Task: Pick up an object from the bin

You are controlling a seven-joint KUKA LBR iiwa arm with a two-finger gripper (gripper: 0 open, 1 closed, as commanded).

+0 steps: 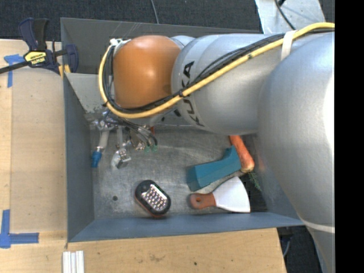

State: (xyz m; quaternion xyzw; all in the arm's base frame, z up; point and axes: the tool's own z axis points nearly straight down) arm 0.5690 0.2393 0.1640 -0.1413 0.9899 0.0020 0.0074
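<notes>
Near tool (111, 152), perhaps one brush (152, 198)

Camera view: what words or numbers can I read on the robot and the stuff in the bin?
"KUKA": black letters on the silver robot arm, running sideways, with the yellow cable crossing over them.
Teal block, white scraper, dark oval brush: no words or numbers on them.
Small bits under the orange cover: too small to read anything.
</notes>
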